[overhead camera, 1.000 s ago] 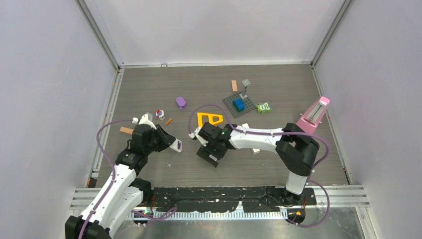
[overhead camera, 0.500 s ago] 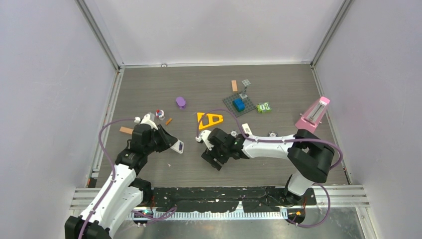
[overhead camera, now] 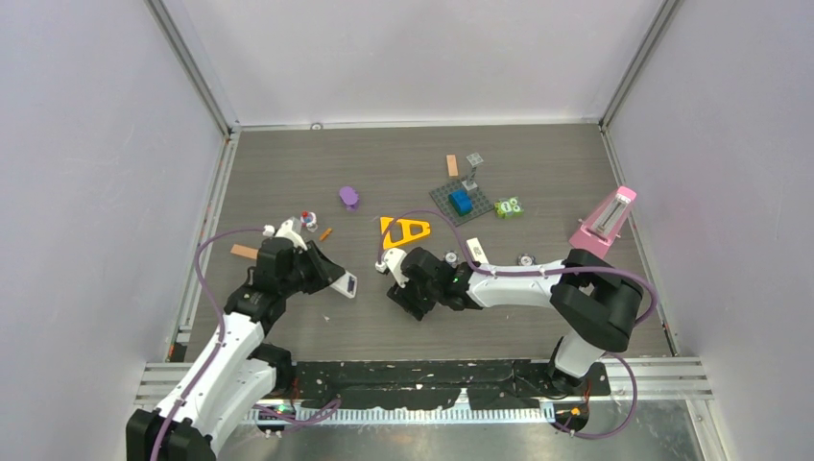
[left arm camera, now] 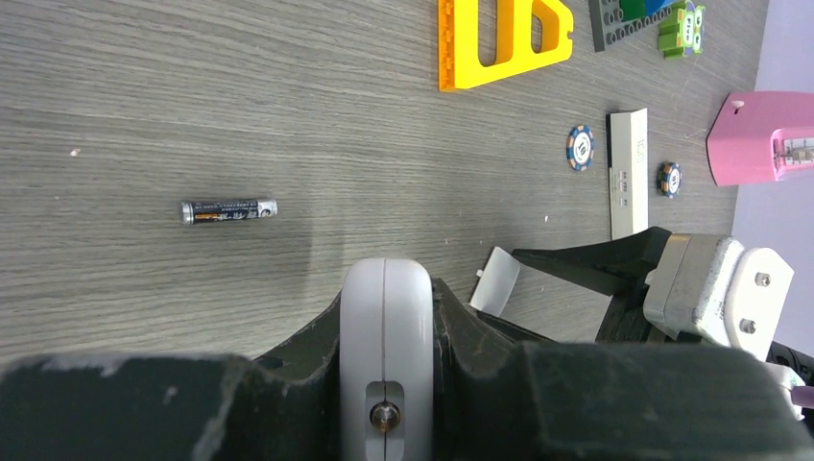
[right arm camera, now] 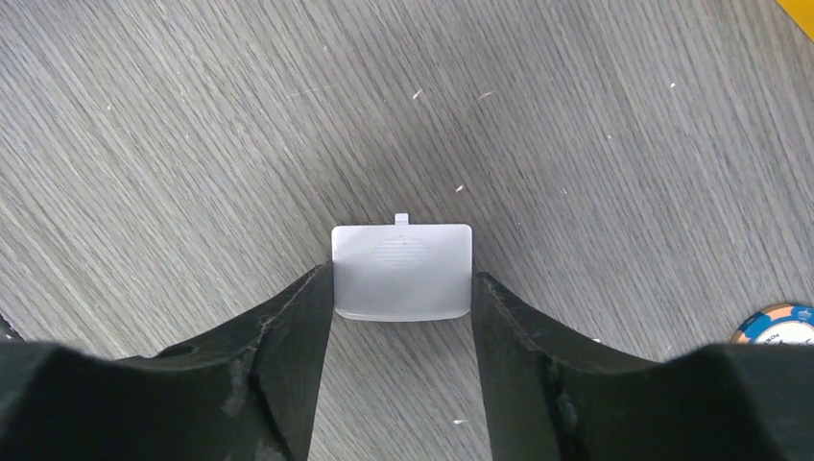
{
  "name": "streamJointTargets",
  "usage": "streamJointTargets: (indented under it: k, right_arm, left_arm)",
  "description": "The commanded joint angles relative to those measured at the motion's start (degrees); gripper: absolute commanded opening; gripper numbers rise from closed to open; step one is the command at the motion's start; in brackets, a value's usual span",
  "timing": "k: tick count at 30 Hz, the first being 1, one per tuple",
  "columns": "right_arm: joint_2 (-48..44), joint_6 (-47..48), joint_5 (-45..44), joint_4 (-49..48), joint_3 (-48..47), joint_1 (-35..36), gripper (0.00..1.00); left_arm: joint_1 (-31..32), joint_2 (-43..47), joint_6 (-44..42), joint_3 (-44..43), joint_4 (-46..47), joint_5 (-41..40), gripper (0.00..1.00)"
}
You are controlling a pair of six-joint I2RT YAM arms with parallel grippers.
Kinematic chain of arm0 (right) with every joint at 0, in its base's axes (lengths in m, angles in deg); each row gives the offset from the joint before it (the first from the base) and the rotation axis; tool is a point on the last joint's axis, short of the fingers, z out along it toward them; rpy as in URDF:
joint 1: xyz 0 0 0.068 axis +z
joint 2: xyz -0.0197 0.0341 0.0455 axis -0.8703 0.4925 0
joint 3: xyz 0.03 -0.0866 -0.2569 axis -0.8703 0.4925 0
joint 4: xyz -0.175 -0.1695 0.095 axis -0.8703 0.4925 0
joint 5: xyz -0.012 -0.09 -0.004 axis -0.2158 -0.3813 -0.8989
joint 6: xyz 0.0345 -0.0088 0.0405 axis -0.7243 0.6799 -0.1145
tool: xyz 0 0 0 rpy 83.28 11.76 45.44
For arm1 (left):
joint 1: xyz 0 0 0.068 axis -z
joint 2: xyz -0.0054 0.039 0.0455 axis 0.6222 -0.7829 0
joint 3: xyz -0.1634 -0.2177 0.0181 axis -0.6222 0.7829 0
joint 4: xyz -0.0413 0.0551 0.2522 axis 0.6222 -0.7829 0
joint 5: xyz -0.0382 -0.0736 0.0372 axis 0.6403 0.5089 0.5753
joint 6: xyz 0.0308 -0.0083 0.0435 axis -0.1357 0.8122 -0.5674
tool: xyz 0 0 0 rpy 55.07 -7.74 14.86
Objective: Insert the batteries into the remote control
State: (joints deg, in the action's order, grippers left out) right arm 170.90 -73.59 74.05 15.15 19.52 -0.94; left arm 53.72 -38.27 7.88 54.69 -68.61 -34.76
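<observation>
Left pincer is gripping remote; right pincer is pinching cover edgewise. Risk: cover slipping from that thin hold, battery rolling if nudged.

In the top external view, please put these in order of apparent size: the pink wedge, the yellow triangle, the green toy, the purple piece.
1. pink wedge
2. yellow triangle
3. green toy and purple piece: they look about equal, so I do not rank them.
</observation>
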Motion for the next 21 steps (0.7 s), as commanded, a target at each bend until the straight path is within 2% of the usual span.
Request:
streamJointTargets:
  k: [1, 4, 11, 16, 21]
  right_arm:
    - [0.01, 1.1, -1.14, 2.75, -0.07, -0.11, 0.63]
    - [-0.95, 0.86, -1.97, 3.73, 0.24, -0.12, 0.71]
    - [-1.58, 0.87, -1.01, 4.54, 1.15, -0.08, 0.71]
    - [0.09, 1.22, 2.77, 5.52, 0.43, -0.07, 0.59]
    - [0.71, 1.05, 2.64, 5.76, -0.12, -0.12, 0.43]
  left_arm:
    - [-0.11, -0.91, -0.71, -1.83, 4.17, 2.27, 0.0]
    - [-0.06, -1.46, -0.6, -1.77, 4.69, 2.57, 0.0]
    - [-0.12, -1.81, -0.6, -1.4, 5.15, 2.9, 0.0]
    - [-0.13, -1.75, -0.68, -1.35, 5.23, 3.15, 0.0]
    - [-0.13, -1.92, -0.82, -0.96, 6.42, 4.72, 0.0]
